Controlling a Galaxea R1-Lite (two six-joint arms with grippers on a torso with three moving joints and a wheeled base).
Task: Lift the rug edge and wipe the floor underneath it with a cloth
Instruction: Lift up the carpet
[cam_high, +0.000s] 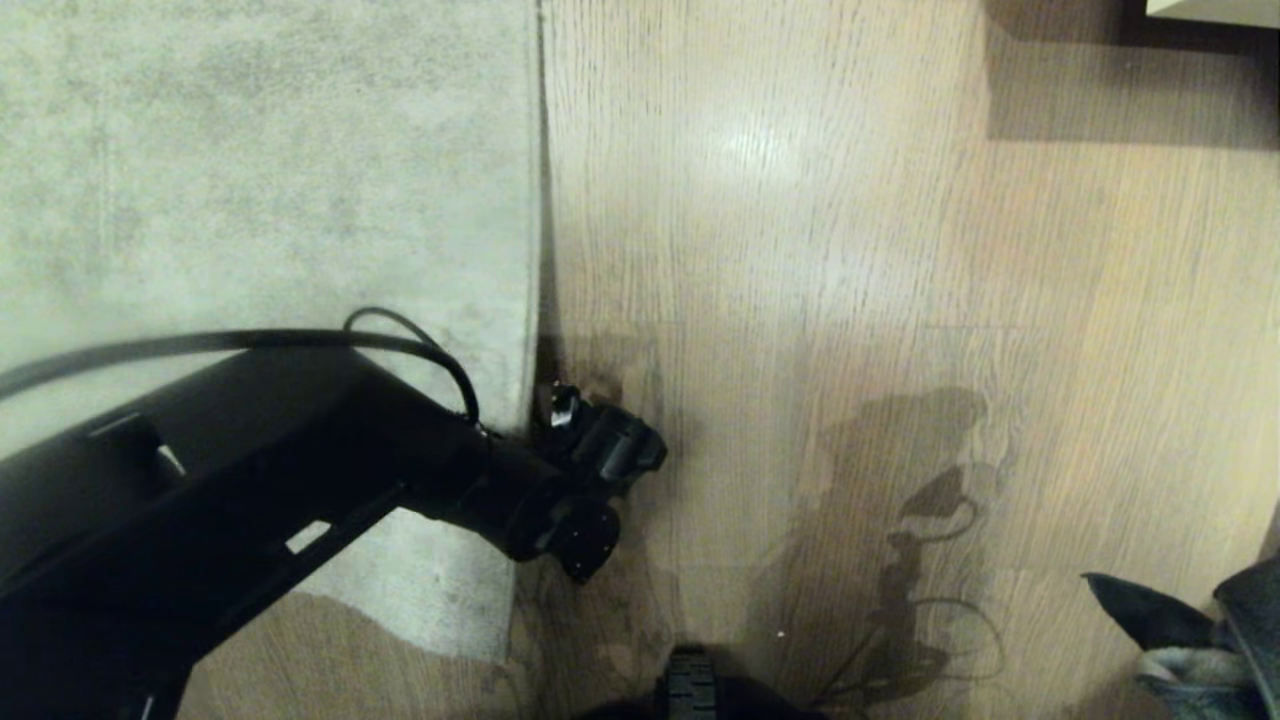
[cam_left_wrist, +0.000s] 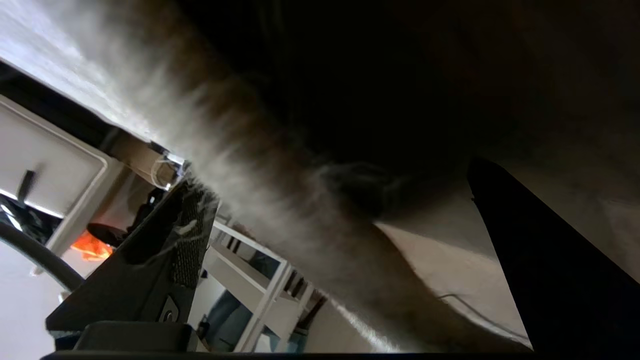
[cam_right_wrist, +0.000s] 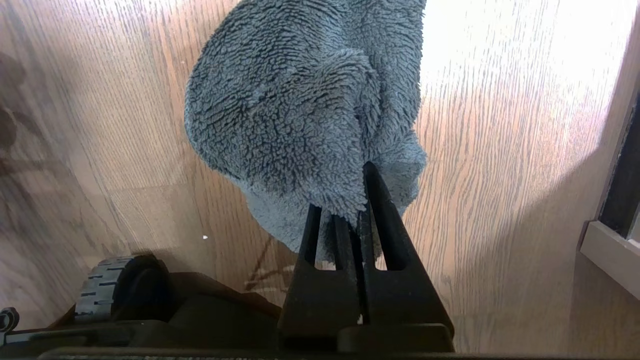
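Wood floor (cam_high: 850, 250): my left end effector (cam_high: 560, 405), spread wide, must slip under the rug edge (cam_high: 532, 250); right end effector (cam_right_wrist: 357, 220) pinches the cloth (cam_right_wrist: 300, 100).

In the head view, we see the left arm (cam_high: 250, 480) cover the rug edge (cam_high: 527, 300) at its near end, hiding the left tool's fingertips. At five o'clock the cloth (cam_high: 1190, 640) is cut by the frame edge, and the right tool lies outside this view. In the left wrist view, the rug (cam_left_wrist: 280, 210) blurs, and the dark region at one o'clock is unreadable.
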